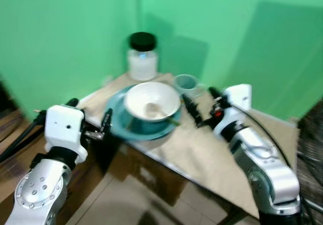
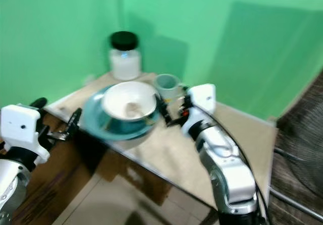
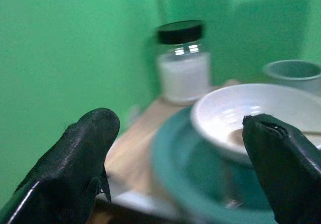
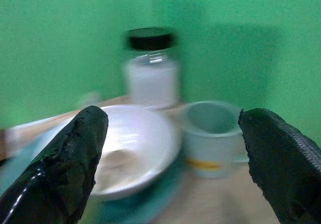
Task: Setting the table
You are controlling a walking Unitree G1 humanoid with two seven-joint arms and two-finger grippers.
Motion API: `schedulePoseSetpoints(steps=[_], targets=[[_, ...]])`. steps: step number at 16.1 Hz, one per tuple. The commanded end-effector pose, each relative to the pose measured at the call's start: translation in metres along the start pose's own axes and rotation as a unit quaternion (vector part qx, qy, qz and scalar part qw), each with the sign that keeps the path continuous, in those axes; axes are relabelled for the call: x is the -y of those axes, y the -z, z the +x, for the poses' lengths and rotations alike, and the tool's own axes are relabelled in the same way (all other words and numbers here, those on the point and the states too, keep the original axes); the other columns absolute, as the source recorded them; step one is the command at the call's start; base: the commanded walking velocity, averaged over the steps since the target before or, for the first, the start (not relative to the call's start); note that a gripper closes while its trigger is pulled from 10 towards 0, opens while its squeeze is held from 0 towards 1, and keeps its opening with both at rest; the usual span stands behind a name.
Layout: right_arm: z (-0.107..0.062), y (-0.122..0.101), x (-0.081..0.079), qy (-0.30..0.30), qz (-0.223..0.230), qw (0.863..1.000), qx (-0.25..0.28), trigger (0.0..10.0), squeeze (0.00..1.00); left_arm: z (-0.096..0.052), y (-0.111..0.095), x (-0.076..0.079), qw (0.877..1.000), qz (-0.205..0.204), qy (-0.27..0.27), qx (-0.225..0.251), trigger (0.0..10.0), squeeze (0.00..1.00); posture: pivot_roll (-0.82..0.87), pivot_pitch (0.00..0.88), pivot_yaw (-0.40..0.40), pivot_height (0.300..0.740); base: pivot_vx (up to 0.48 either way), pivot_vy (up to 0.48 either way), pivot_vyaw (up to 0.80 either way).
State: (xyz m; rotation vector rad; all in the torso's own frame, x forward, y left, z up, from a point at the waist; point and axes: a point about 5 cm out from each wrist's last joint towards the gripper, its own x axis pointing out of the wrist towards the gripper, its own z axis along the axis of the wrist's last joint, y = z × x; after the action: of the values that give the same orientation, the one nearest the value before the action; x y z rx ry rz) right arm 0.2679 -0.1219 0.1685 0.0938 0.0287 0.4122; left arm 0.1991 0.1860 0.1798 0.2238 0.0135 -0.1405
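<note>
White bowl [image 1: 152, 101] rests on teal plate [image 1: 119, 121] at the table's [image 1: 212, 154] corner. Left gripper [image 1: 103, 126] and right gripper [image 1: 194, 111], fingers apart, flank it; likely approach stage, next closing on the plate's rim.

Bowl [image 1: 151, 100] on plate [image 1: 119, 120]; jar [image 1: 142, 56] behind; cup [image 1: 186, 84] right.

i see a dining corner of a home: a table [image 1: 212, 154] with a beige cover pushed into a corner of green walls [image 1: 65, 28]. at the tabletop's far corner stand a jar [image 1: 142, 56], a mug [image 1: 187, 85] and a white bowl [image 1: 151, 101] on a teal plate [image 1: 121, 126]. the floor [image 1: 126, 200] is tiled.
</note>
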Motion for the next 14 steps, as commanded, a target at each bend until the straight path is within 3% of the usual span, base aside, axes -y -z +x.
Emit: schedulePoseSetpoints(steps=[1, 6, 8, 11, 14], targets=[[0.0, 0.001, 0.01, 0.02, -0.004, 1.0, -0.004, 10.0, 1.0, 0.001, -0.001, 0.005, 1.0, -0.007, 0.018, 0.005, 10.0, 0.0, 0.15, 0.0, -0.023, 0.74, 0.326, 0.0, 0.0], [0.01, -0.002, 0.017, 0.012, -0.024, 1.0, -0.004, 10.0, 1.0, 0.003, -0.001, 0.008, 0.999, -0.006, 0.032, 0.006, 10.0, 0.0, 0.14, 0.0, -0.014, 0.74, 0.332, 0.0, 0.0], [0.017, 0.002, 0.028, 0.009, -0.043, 0.999, -0.024, 10.0, 1.0, 0.005, -0.002, 0.01, 0.999, -0.008, 0.045, 0.008, 10.0, 0.0, 0.14, 0.0, -0.009, 0.74, 0.326, 0.0, 0.0], [0.027, 0.013, 0.044, -0.041, -0.001, 0.998, -0.053, 10.0, 1.0, 0.004, -0.003, 0.02, 0.994, -0.022, 0.108, 0.01, 10.0, 0.0, 0.13, 0.0, -0.002, 0.74, 0.0, 0.0, 0.0], [0.038, 0.02, 0.054, -0.065, 0.01, 0.995, -0.078, 10.0, 1.0, 0.003, -0.004, 0.03, 0.987, -0.033, 0.159, 0.01, 10.0, 0.0, 0.13, 0.0, 0.0, 0.74, 0.0, 0.0, 0.0]])
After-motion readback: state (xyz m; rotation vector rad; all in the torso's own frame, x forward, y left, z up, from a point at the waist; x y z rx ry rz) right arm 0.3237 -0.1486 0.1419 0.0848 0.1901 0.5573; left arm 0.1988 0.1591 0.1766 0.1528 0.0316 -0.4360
